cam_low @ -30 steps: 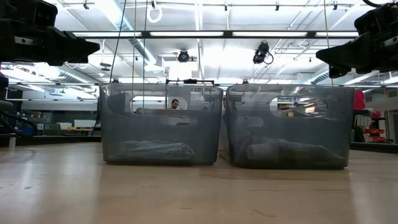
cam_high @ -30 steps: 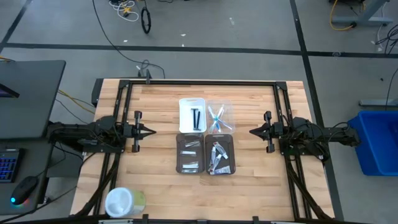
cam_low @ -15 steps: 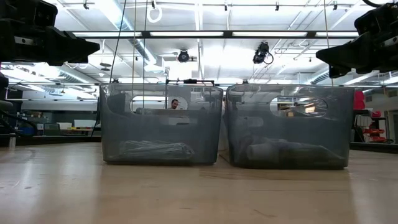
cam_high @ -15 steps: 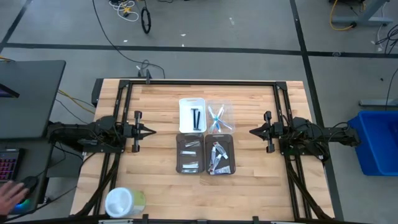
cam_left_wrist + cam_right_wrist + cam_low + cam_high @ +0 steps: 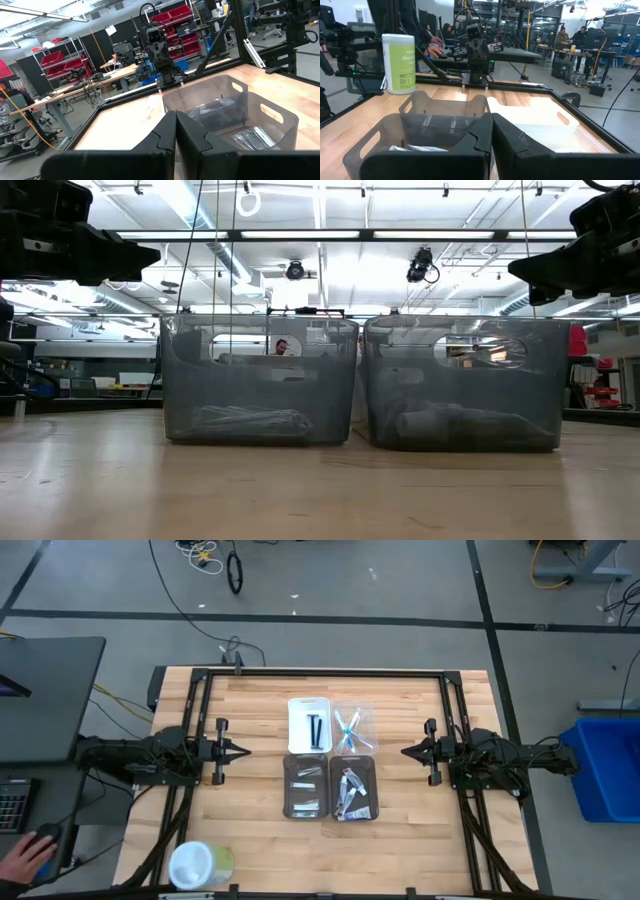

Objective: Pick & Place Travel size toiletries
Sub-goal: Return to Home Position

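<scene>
At the far left, off the table, a person's hand [image 5: 22, 860] lies on a desk beside a keyboard [image 5: 12, 805]. The left gripper [image 5: 243, 751] hangs over the left side of the table [image 5: 260, 700], pointing toward the middle, its fingers pressed together with nothing between them. A round white-and-green container [image 5: 200, 865] stands at the near left corner, well apart from everything else.

Four holders sit in a tight block at the middle. In the far row, a white tray [image 5: 297, 712] holds the black sticks [image 5: 315, 730]. Just to its right, a clear tray [image 5: 366, 718] holds the light-blue toothbrushes [image 5: 348, 732], crossed over one another. In the near row, the left dark bin [image 5: 289, 790] holds small white items [image 5: 306, 788] lying flat. The right dark bin [image 5: 375, 790] holds a heap of pale and silvery items [image 5: 350, 795].

The right gripper [image 5: 404, 751] hangs over the right side, facing the left one across the block, its fingers also closed on nothing. Both grippers are well apart from the trays and bins between them. Past the right edge, a blue crate [image 5: 608, 775] stands on the floor [image 5: 400, 590].

The table is pale wooden planks inside a black metal frame [image 5: 320, 672]. The floor is grey, crossed by dark lines, with cables [image 5: 215, 560] at the far side. Behind the bins is a large hall with bright strip lights [image 5: 320, 235]. A person [image 5: 283, 347] shows through the left bin's handle hole. Shelves with red boxes [image 5: 50, 60] and people at desks [image 5: 563, 37] stand farther off.
</scene>
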